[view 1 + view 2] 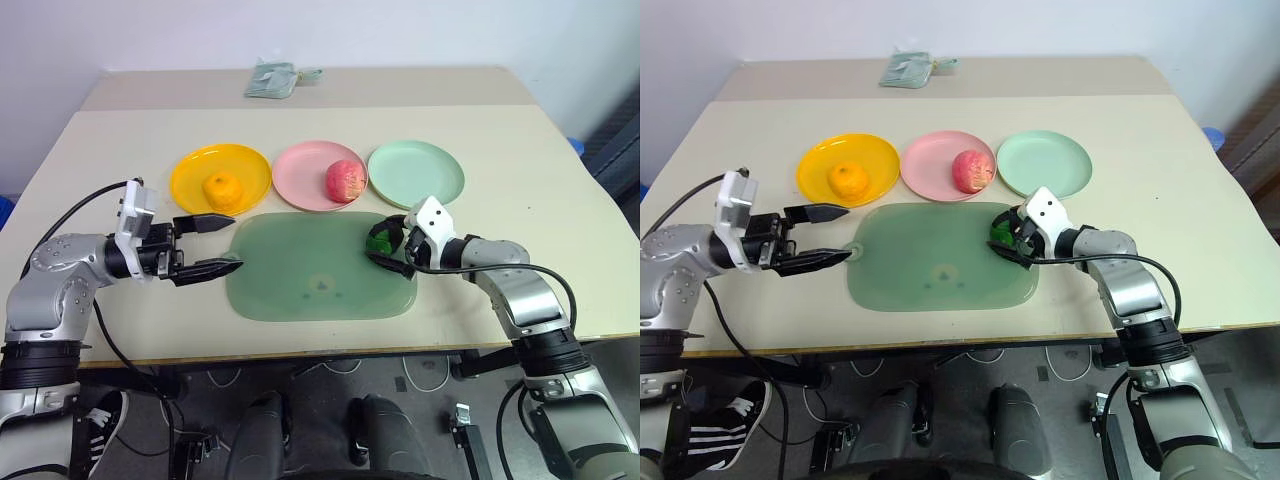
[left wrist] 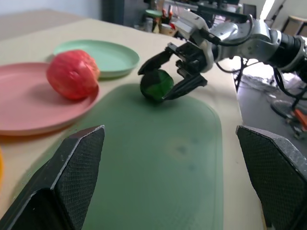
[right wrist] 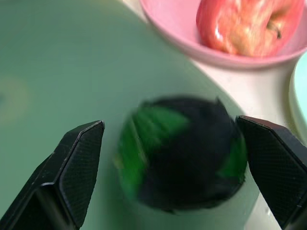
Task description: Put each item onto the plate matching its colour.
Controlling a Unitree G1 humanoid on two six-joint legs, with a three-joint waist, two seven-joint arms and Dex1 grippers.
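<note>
The right gripper (image 1: 386,243) was seen with its two black fingers spread wide, set to either side of the small dark green glossy vegetable (image 1: 380,241). Whether the fingers (image 2: 154,61) actually touched the vegetable could not be told; in the right wrist view a gap was seen between the left finger and the vegetable (image 3: 184,153), so it was not pinched. The vegetable lay on the large green rounded-rectangle mat (image 1: 320,266), at the mat's far right corner. Its outline was smeared in the right wrist view, and part of it was hidden behind the gripper in the head views.

The left gripper (image 1: 222,245) was held level off the mat's left edge, its fingers spread apart with nothing between them, the lower fingertip (image 1: 230,266) reaching just to the mat's edge.

Beyond the mat's far edge three round shallow plates were lined up. On the yellow plate (image 1: 193,167), beyond the mat's left end, the round orange (image 1: 221,190) was resting. On the pink plate (image 1: 302,170), beyond the mat's middle, the pinkish-red apple (image 1: 344,180) was resting. The pale mint green plate (image 1: 430,172) lay beyond the mat's right end, just past the vegetable.

A folded grey-green cloth (image 1: 271,79) lay well beyond the mat, near the far edge of the beige table (image 1: 540,220).
</note>
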